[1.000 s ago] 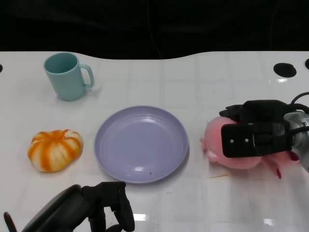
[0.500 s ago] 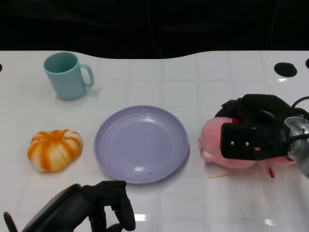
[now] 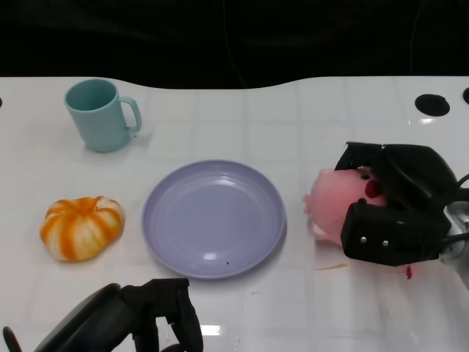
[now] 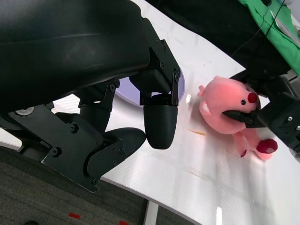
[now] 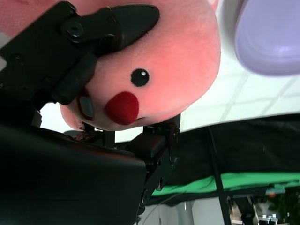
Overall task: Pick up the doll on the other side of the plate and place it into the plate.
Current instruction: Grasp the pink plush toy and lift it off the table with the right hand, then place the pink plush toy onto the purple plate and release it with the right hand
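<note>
The right robot hand [image 3: 392,209] is clamped around the pink doll [image 3: 333,204] just right of the purple plate [image 3: 213,218], so the pickup step looks under way; next it must lift and carry the doll left over the plate.

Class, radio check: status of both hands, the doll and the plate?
Right hand holds pink doll. Left hand idle, fingers curled. Plate bare, path unobstructed.

Black, screw-studded robot hand [image 3: 396,213]
</note>
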`<control>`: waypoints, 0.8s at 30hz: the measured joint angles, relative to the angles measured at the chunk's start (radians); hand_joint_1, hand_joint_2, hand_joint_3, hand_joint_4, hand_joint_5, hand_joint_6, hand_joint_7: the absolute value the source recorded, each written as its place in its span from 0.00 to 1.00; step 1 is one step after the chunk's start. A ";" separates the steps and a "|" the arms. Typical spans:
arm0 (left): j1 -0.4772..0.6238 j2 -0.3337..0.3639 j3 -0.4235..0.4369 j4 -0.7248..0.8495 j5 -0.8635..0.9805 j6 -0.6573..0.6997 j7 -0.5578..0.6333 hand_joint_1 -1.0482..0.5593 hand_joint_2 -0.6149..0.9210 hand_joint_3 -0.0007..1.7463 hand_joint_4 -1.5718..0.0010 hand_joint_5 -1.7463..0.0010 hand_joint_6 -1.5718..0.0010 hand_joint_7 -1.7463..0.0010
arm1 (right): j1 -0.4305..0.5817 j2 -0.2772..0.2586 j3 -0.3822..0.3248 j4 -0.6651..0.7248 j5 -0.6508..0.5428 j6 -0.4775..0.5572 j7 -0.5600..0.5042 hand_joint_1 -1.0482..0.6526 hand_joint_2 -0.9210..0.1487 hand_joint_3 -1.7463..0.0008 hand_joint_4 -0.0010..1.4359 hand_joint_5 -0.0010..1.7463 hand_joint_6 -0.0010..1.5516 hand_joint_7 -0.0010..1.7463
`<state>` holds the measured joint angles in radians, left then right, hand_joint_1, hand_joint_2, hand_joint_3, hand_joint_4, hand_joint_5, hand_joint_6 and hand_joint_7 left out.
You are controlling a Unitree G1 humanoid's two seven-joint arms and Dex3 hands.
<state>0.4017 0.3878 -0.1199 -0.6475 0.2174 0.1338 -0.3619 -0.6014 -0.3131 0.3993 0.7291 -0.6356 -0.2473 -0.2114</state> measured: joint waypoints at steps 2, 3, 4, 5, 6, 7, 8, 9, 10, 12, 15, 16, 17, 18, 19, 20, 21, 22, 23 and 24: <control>0.002 0.000 0.000 0.000 0.000 0.000 0.000 0.55 0.77 0.64 0.59 0.02 0.60 0.19 | 0.006 0.000 -0.012 -0.010 0.004 -0.019 -0.013 0.52 0.49 0.30 0.63 1.00 0.46 1.00; 0.003 0.000 -0.001 0.000 0.000 0.000 0.000 0.55 0.77 0.64 0.59 0.02 0.60 0.19 | 0.008 0.000 -0.019 -0.016 0.006 -0.029 -0.019 0.52 0.50 0.29 0.63 1.00 0.46 1.00; 0.003 0.000 -0.002 -0.002 0.001 0.001 0.000 0.55 0.77 0.64 0.59 0.01 0.60 0.19 | 0.009 0.000 -0.026 -0.020 0.009 -0.044 -0.028 0.53 0.52 0.27 0.64 1.00 0.47 1.00; 0.003 0.000 -0.003 -0.004 0.002 0.002 0.000 0.56 0.77 0.64 0.59 0.01 0.60 0.19 | 0.009 0.001 -0.032 -0.024 0.014 -0.058 -0.035 0.53 0.52 0.26 0.64 1.00 0.47 1.00; 0.003 0.000 -0.005 -0.006 0.004 0.003 0.000 0.56 0.77 0.64 0.59 0.01 0.60 0.19 | 0.009 0.002 -0.035 -0.029 0.021 -0.069 -0.041 0.52 0.53 0.25 0.64 1.00 0.48 1.00; 0.003 -0.001 -0.006 -0.009 0.008 0.004 0.000 0.56 0.77 0.64 0.59 0.01 0.60 0.19 | 0.009 0.005 -0.038 -0.035 0.026 -0.081 -0.046 0.53 0.56 0.22 0.65 1.00 0.49 1.00; 0.003 -0.001 -0.007 -0.010 0.012 0.008 0.000 0.56 0.77 0.64 0.59 0.01 0.60 0.19 | 0.009 0.009 -0.040 -0.041 0.030 -0.090 -0.047 0.53 0.57 0.20 0.66 1.00 0.49 1.00; 0.003 -0.003 -0.008 -0.012 0.015 0.011 0.000 0.56 0.77 0.64 0.59 0.01 0.60 0.19 | 0.009 0.013 -0.042 -0.051 0.036 -0.096 -0.047 0.53 0.58 0.19 0.66 1.00 0.49 1.00; 0.002 -0.004 -0.010 -0.013 0.018 0.013 0.000 0.56 0.77 0.64 0.59 0.01 0.59 0.19 | 0.009 0.020 -0.048 -0.061 0.044 -0.100 -0.047 0.53 0.58 0.17 0.67 1.00 0.49 1.00; -0.001 -0.005 -0.014 -0.016 0.021 0.017 0.000 0.55 0.77 0.63 0.59 0.02 0.59 0.19 | 0.008 0.032 -0.058 -0.079 0.050 -0.108 -0.047 0.53 0.59 0.16 0.68 1.00 0.49 1.00; -0.006 -0.006 -0.024 -0.017 0.025 0.018 0.000 0.55 0.77 0.63 0.58 0.02 0.59 0.19 | 0.001 0.058 -0.067 -0.089 0.062 -0.131 -0.047 0.54 0.63 0.13 0.69 1.00 0.50 1.00; -0.009 -0.007 -0.029 -0.017 0.028 0.018 0.000 0.55 0.77 0.63 0.58 0.02 0.59 0.19 | -0.006 0.070 -0.067 -0.094 0.062 -0.132 -0.048 0.53 0.63 0.12 0.69 1.00 0.50 1.00; -0.011 -0.007 -0.032 -0.017 0.031 0.018 0.000 0.55 0.77 0.63 0.58 0.02 0.59 0.19 | -0.013 0.082 -0.067 -0.100 0.062 -0.129 -0.046 0.53 0.63 0.11 0.68 1.00 0.49 1.00; -0.015 -0.008 -0.035 -0.017 0.032 0.018 0.000 0.55 0.77 0.63 0.58 0.02 0.59 0.18 | -0.020 0.093 -0.067 -0.111 0.063 -0.123 -0.040 0.52 0.63 0.11 0.67 1.00 0.49 1.00; -0.017 -0.009 -0.036 -0.017 0.033 0.018 0.000 0.56 0.77 0.63 0.58 0.02 0.59 0.18 | -0.027 0.104 -0.067 -0.121 0.063 -0.113 -0.028 0.52 0.64 0.12 0.66 1.00 0.48 1.00; -0.019 -0.009 -0.038 -0.017 0.035 0.019 0.000 0.56 0.77 0.63 0.58 0.02 0.59 0.18 | -0.035 0.116 -0.067 -0.126 0.064 -0.105 -0.017 0.52 0.64 0.12 0.66 1.00 0.48 1.00; -0.020 -0.010 -0.041 -0.017 0.038 0.019 0.000 0.56 0.77 0.63 0.58 0.02 0.59 0.18 | -0.044 0.128 -0.066 -0.129 0.064 -0.101 -0.009 0.52 0.64 0.12 0.66 1.00 0.48 1.00; -0.021 -0.012 -0.044 -0.016 0.040 0.020 0.000 0.56 0.77 0.63 0.58 0.02 0.59 0.18 | -0.051 0.140 -0.063 -0.130 0.064 -0.100 -0.006 0.53 0.63 0.12 0.66 1.00 0.48 1.00; -0.021 -0.013 -0.048 -0.016 0.043 0.020 0.000 0.56 0.77 0.63 0.58 0.02 0.59 0.18 | -0.061 0.154 -0.059 -0.130 0.062 -0.100 -0.006 0.53 0.63 0.12 0.66 1.00 0.48 1.00; -0.022 -0.015 -0.050 -0.016 0.044 0.020 0.000 0.56 0.76 0.63 0.58 0.02 0.59 0.18 | -0.070 0.167 -0.053 -0.130 0.060 -0.100 -0.005 0.52 0.63 0.12 0.66 1.00 0.48 1.00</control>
<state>0.3802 0.3730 -0.1700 -0.6640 0.2616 0.1540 -0.3615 -0.6718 -0.1465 0.3468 0.5991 -0.5760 -0.3470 -0.2168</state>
